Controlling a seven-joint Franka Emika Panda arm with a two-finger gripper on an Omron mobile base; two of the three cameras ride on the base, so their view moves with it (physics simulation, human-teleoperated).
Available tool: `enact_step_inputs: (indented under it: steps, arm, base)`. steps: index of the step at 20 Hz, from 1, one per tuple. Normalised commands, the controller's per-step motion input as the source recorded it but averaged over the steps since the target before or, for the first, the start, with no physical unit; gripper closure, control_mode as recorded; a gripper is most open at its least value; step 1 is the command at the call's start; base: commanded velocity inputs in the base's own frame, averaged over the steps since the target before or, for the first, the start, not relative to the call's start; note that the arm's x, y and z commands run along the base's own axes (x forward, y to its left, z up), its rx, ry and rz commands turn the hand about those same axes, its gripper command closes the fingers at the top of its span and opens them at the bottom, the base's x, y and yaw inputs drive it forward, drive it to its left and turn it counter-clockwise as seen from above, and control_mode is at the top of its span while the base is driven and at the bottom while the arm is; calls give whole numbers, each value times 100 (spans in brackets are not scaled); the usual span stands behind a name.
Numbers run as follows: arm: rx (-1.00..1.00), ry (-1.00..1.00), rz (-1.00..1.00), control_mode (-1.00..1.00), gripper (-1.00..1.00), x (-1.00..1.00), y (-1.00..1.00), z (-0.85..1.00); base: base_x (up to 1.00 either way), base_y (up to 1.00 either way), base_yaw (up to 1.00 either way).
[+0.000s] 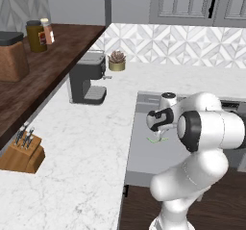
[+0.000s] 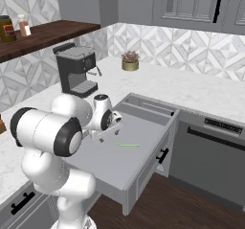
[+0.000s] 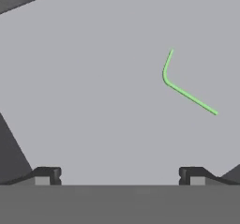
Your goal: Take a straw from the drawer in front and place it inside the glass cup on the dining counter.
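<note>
White marble table [image 1: 86, 142] wraps round the corner of this kitchen, and the grey drawer [image 2: 143, 142] stands pulled out from it, right in front of the arm. Nearest, the tool [image 3: 119, 175] hangs above the drawer floor with its two tips spread wide and nothing between them. Just beyond it the straw [image 3: 187, 94] lies flat on the bare grey bottom, apart from the tips and off to one side of their line (its bent top angles away from the long part). Farther back on the table stand a coffee machine [image 2: 76, 70] and a small potted plant [image 2: 129, 60]. By my reading the step in hand is the reach for the straw, not yet gripped. Next the tool needs to shift over the long straight part, turn so the tips straddle it, then lower and close.
</note>
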Motion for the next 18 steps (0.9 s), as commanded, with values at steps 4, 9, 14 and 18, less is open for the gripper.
enact_step_inputs:
  steps: [4,9,14,18]
  arm:
    - [0,1,0,-100,-100,35,0,-40]
    - [0,3,0,-100,-100,33,0,-43]
    - [0,4,0,-100,-100,39,0,-44]
    - [0,2,0,-100,-100,41,0,-38]
  base:
    - [0,0,0]
    - [0,0,0]
    - [0,0,0]
    - [0,0,0]
